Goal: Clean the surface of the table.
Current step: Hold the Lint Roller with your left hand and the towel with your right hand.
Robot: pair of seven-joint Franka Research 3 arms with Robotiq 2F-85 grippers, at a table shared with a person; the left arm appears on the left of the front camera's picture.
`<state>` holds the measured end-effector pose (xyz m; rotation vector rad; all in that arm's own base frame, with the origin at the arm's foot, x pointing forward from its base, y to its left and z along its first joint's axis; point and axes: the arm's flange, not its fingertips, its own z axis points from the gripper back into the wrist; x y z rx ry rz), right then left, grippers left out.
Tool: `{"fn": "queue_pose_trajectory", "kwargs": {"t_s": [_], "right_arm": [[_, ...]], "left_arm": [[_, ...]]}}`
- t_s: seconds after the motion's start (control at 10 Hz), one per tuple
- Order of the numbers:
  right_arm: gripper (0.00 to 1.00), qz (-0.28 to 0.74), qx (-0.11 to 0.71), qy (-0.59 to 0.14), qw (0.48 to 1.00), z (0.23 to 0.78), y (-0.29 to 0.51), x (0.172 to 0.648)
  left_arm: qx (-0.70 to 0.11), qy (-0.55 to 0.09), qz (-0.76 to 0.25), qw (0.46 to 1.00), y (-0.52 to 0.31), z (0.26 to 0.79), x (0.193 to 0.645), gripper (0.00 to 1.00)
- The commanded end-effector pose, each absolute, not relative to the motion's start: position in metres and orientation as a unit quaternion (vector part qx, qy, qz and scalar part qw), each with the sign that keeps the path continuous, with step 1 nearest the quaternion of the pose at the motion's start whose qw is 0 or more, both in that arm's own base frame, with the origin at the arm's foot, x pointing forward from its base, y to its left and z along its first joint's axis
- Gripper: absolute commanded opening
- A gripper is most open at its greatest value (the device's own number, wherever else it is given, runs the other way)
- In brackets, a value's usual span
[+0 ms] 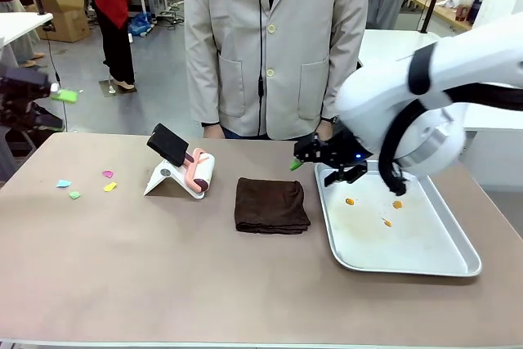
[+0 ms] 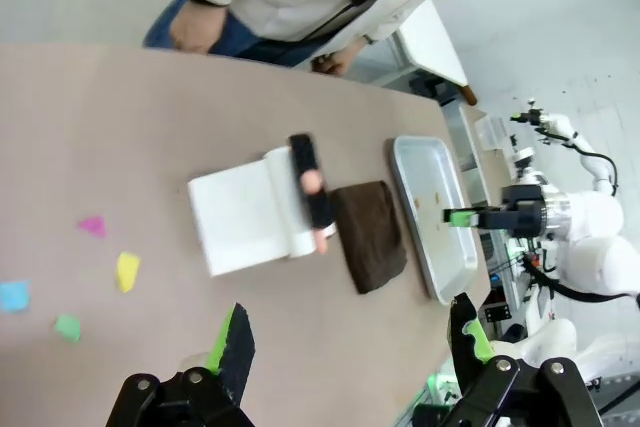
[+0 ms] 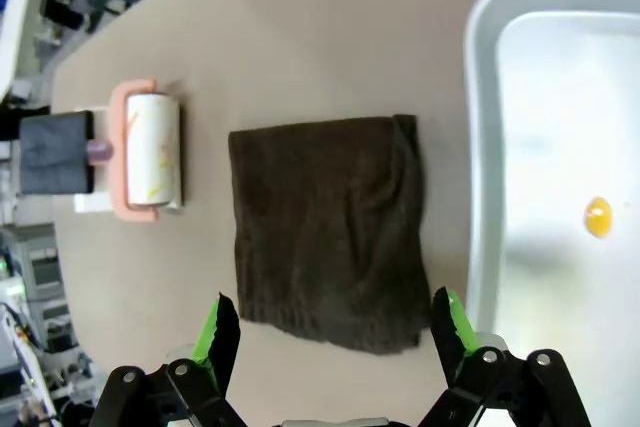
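Note:
The table (image 1: 163,275) has a matte brownish-taupe top. Near its middle lies a folded dark brown cloth (image 1: 271,205), with a lint roller (image 1: 196,171) on a white stand to its left. Small coloured paper scraps (image 1: 109,187) lie at the table's left end. My right gripper (image 1: 315,165) hovers open above the gap between cloth and tray; its wrist view looks straight down on the cloth (image 3: 325,232) between its spread fingers (image 3: 220,332). My left gripper (image 1: 59,97) hangs open, high off the table's left end, facing the scraps (image 2: 127,270) and roller (image 2: 300,197).
A metal tray (image 1: 458,263) holding a few orange crumbs (image 1: 397,203) sits at the table's right. A person in a pale jacket (image 1: 270,46) stands at the far edge, hands at the sides. The near half of the table is bare.

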<state>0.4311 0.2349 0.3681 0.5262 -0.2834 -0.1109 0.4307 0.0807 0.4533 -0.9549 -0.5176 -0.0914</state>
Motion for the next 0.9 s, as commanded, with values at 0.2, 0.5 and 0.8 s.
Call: {"fn": "queue_pose_trajectory", "kwargs": {"t_s": [0.2, 0.5, 0.8], "right_arm": [[1.0, -0.088, 0.231, -0.098, 0.964, 0.341, 0.296, 0.48], [1.0, -0.074, 0.217, -0.085, 0.97, 0.332, 0.314, 0.485], [1.0, -0.06, 0.171, -0.08, 0.98, 0.325, 0.319, 0.482]], "left_arm": [[-0.425, -0.212, -0.062, 0.878, 0.02, 0.458, 0.497, 1.0], [-0.412, -0.161, -0.054, 0.895, -0.014, 0.443, 0.53, 1.0], [-0.401, -0.086, -0.029, 0.912, -0.032, 0.417, 0.556, 1.0]]}}
